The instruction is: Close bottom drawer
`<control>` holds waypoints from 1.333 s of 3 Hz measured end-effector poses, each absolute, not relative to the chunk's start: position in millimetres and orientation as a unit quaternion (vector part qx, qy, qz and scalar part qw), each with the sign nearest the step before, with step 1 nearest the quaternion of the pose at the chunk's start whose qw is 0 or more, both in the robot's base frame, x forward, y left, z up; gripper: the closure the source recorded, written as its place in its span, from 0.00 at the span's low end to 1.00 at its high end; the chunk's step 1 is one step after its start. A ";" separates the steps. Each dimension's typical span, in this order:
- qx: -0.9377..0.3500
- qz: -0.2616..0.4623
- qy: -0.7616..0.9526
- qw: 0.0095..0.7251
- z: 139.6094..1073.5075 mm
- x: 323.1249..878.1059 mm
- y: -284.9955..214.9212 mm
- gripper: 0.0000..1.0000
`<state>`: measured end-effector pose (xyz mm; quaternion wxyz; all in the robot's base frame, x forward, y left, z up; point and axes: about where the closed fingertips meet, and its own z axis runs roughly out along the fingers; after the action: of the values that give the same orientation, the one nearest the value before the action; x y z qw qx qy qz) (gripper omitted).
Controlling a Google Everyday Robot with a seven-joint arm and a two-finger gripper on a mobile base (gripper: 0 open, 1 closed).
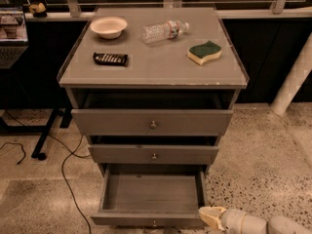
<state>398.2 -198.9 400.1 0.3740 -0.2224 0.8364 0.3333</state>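
The claw (210,217) is sitting low at the bottom right, just beside the front right corner of the bottom drawer (151,195), its pale tip pointing left towards the drawer's front panel. The claw is pressed together. The arm (258,224) is lying nearly level close above the speckled floor (263,165), running from the right edge in to the claw. The bottom drawer is standing pulled well out of the grey cabinet (222,99), its plain grey inside showing. The middle drawer (153,155) and top drawer (152,123) above it are each sitting slightly out. On the worktop (156,69) a bowl (108,27), a plastic bottle (165,31) on its side, a green sponge (204,52) and a dark packet (110,58) are lying apart.
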 end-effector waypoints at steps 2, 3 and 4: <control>-0.163 0.324 0.862 0.354 354.3 399.9 -220.6 1.00; -0.129 0.315 0.877 0.340 312.6 401.3 -239.1 1.00; -0.101 0.318 0.886 0.323 275.5 401.7 -252.4 1.00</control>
<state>401.7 -252.4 275.5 0.3230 -0.1014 0.8857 0.3176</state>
